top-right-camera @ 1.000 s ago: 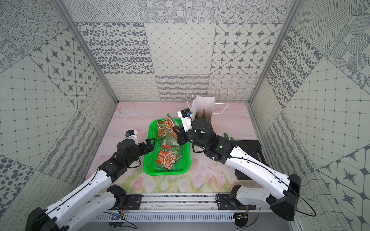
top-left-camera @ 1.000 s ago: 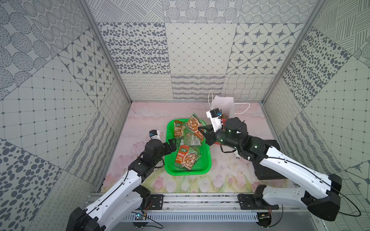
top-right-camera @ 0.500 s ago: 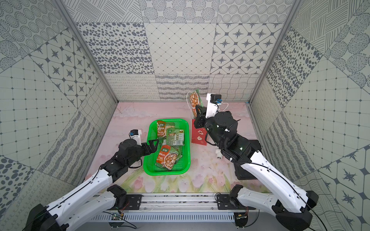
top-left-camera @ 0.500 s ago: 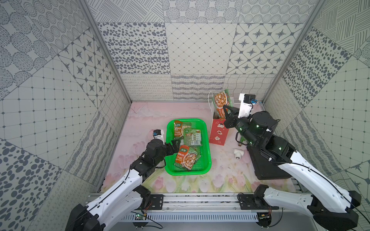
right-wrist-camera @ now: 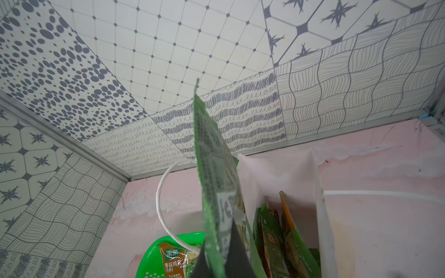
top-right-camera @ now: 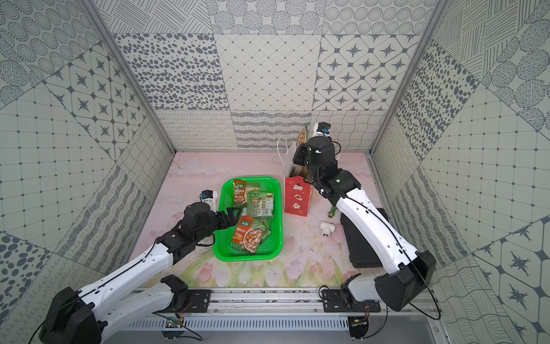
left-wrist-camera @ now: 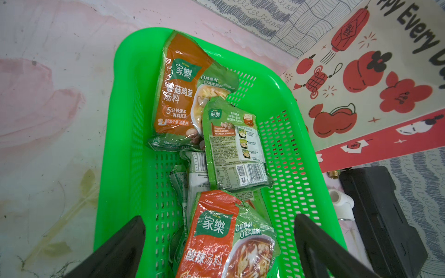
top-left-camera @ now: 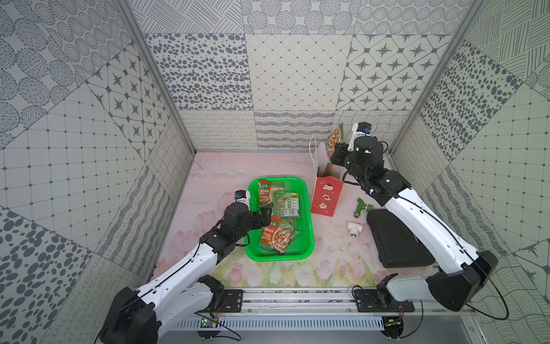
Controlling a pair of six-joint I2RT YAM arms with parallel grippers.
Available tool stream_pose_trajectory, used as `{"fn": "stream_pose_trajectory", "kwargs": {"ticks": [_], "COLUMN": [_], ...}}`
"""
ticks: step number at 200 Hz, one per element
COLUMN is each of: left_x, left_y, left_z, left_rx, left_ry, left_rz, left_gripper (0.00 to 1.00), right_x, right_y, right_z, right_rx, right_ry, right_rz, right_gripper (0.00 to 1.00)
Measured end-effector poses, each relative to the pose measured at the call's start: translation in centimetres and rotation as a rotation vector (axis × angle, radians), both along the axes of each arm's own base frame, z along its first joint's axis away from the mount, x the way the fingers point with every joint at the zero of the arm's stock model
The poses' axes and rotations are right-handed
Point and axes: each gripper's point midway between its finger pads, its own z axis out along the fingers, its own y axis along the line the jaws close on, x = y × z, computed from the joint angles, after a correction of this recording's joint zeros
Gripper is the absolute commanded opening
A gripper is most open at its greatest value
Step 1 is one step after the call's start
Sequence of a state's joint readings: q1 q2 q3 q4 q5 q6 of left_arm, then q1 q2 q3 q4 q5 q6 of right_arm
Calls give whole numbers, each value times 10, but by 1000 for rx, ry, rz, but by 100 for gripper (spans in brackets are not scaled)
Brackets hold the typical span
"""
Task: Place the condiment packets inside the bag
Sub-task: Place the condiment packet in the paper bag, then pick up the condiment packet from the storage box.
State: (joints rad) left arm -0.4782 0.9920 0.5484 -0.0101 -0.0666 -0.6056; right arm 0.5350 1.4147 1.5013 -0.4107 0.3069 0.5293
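Right, in both top views, with 12 o'clock at the back wall, my right gripper (top-left-camera: pixel 335 150) is clamped on 1 held packet (top-left-camera: pixel 334 137), edge-up just above the mouth of the bag (top-left-camera: pixel 325 198). The bag stands upright at 2 o'clock from the green basket (top-left-camera: pixel 309 238). I judge this the drop-in step: lower the packet past the rim, then let go. My left gripper (top-left-camera: pixel 265 215) hangs spread wide and empty over the basket's 9 o'clock rim. At least 3 condiment packets (top-left-camera: pixel 285 204) lie loose inside. A brass tap fitting (top-left-camera: pixel 363 207), a white pipe fitting (top-left-camera: pixel 354 229) and a black case (top-left-camera: pixel 398 238) lie at 3 to 4 o'clock.

Left wrist view: the jaws gape with nothing between them, poised over a red-topped packet, probably my next pick.

Right wrist view: the held packet rises edge-on from the closed fingers, beside the bag's white inner wall. Several packets already stand inside, and the cord handle (right-wrist-camera: pixel 158 199) loops near, so I must descend clear of it.

The mat (top-left-camera: pixel 327 256) is pink, tulip-printed and scuffed. The walls (top-left-camera: pixel 297 74) are cream panels with grey dots, stars and grids.
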Motion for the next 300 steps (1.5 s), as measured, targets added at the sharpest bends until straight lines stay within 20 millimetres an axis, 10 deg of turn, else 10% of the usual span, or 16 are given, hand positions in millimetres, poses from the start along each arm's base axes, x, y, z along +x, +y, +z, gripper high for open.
{"fn": "stream_pose_trajectory", "kwargs": {"ticks": [45, 116, 153, 300], "left_x": [6, 8, 9, 12], "left_y": [-7, -13, -18, -35], "left_z": [-6, -7, -9, -33], "left_rx": [13, 10, 7, 42], "left_ry": [32, 50, 65, 162], "left_rz": [-21, -41, -58, -119], "left_gripper": [99, 99, 99, 97], "right_x": [-3, -29, -33, -121], "right_y": [11, -5, -9, -23], "right_z": [-55, -61, -63, -23], "right_rx": [-35, -57, -66, -44], "right_ry": [177, 211, 215, 41], "right_rz": [39, 27, 24, 260], "right_gripper": [0, 0, 43, 88]}}
